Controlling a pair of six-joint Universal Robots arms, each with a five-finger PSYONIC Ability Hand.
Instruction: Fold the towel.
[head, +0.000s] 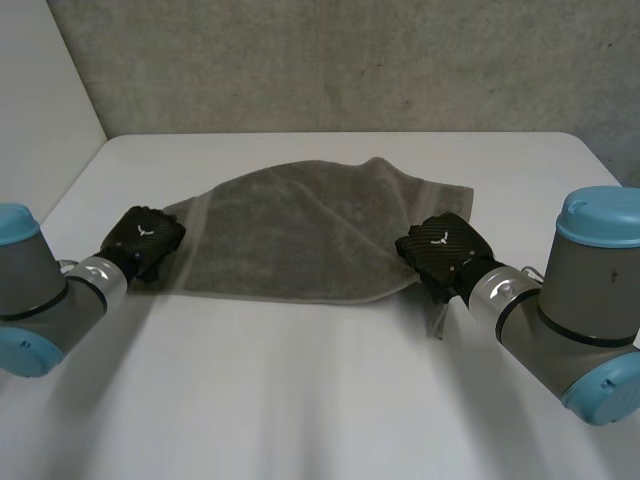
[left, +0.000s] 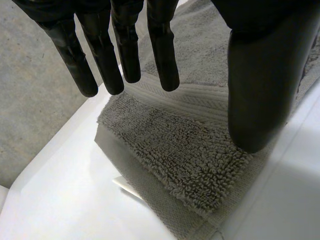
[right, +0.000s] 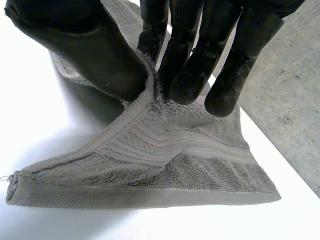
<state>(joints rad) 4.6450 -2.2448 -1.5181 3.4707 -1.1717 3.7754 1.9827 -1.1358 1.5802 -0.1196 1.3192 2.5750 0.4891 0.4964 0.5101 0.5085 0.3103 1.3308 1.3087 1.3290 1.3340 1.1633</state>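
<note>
Across the middle of the white counter (head: 300, 400), a bit closer to its far edge, the grey towel (head: 300, 230) is spread out mostly flat, lying lengthwise from the left side to the right side. The left hand (head: 145, 238) is at the towel's end nearest the counter's left edge. Its fingers (left: 167, 60) are straight and relaxed, thumb held well apart, over the woven band by that end's corner. It isn't gripping anything, and I honestly can't tell if the fingertips touch the cloth. The right hand (head: 440, 250) is at the opposite end, toward the counter's right edge. Its thumb (right: 90, 50) and fingers are pinching a ridge of the towel's edge between them. That bit is pulled up off the counter, and the rest of that end drapes down from the pinch with its hem on the surface.
</note>
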